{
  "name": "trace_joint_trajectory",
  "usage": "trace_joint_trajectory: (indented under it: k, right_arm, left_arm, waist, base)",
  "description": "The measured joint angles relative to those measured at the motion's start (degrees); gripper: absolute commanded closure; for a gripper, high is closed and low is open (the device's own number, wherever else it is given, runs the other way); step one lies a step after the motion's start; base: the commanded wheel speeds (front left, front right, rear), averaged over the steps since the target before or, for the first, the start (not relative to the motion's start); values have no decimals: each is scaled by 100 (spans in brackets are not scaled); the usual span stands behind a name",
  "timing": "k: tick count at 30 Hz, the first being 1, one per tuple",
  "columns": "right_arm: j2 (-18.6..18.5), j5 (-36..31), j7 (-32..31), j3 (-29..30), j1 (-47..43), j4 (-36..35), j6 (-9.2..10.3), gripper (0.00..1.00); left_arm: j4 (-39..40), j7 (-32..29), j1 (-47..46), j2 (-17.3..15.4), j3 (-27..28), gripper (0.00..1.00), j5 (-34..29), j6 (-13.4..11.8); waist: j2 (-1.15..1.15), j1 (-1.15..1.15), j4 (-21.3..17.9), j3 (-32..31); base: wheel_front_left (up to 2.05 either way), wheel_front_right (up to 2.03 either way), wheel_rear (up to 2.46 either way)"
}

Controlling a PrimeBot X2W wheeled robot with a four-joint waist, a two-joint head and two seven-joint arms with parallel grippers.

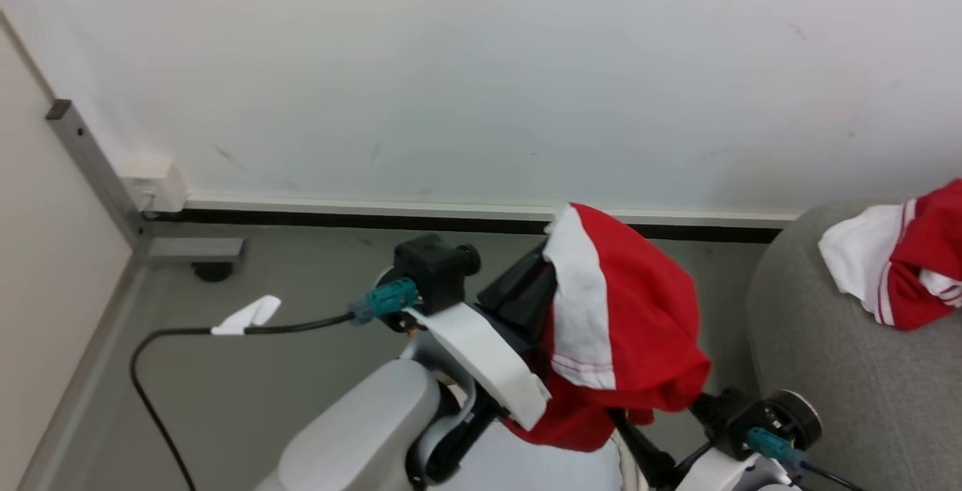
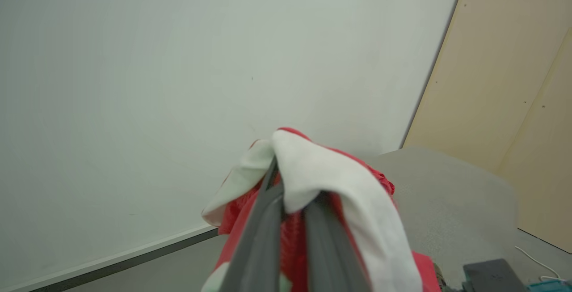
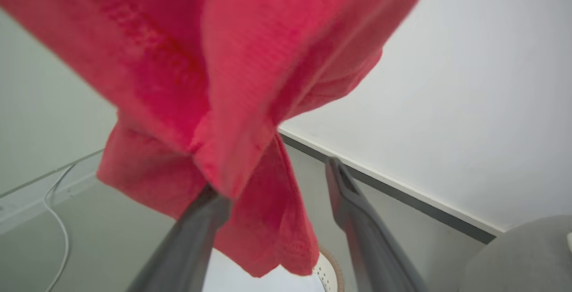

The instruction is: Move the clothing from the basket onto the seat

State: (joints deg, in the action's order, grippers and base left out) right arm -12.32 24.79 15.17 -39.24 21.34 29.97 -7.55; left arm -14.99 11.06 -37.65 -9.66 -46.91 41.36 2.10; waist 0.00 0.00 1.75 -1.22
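Left fingers (image 2: 257, 243) tight on jersey (image 1: 639, 325), strip of floor (image 1: 725, 295) before sofa (image 1: 834, 378)'s rounded edge

I've got a red and white jersey (image 1: 624, 333) draped over the raised end of my left arm (image 1: 361, 431), mid-frame above the grey floor (image 1: 285, 393). Off to the right, a second jersey (image 1: 902, 258) lies on the grey sofa (image 1: 827, 371). My right arm (image 1: 759, 423) sits low, just beside the sofa. A black cable (image 1: 301, 324) with a white tag runs across the floor to the left arm.
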Motion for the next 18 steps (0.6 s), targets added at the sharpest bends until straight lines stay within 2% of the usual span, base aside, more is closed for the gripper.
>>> trace_joint_trajectory:
  k: [8, 18]
  right_arm:
    - [-59, 625, 0, -1403, 656, 590, 0, 0]
    - [156, 1243, 0, -1753, 1072, 965, 0, 0]
  left_arm:
    - [197, -234, 60, 200, -379, 100, 9, 143]
    - [349, -343, 70, 266, -556, 100, 60, 174]
  waist:
    - [0, 0, 432, -45]
    - [0, 0, 767, -26]
  base:
    - [0, 0, 0]
    - [0, 0, 0]
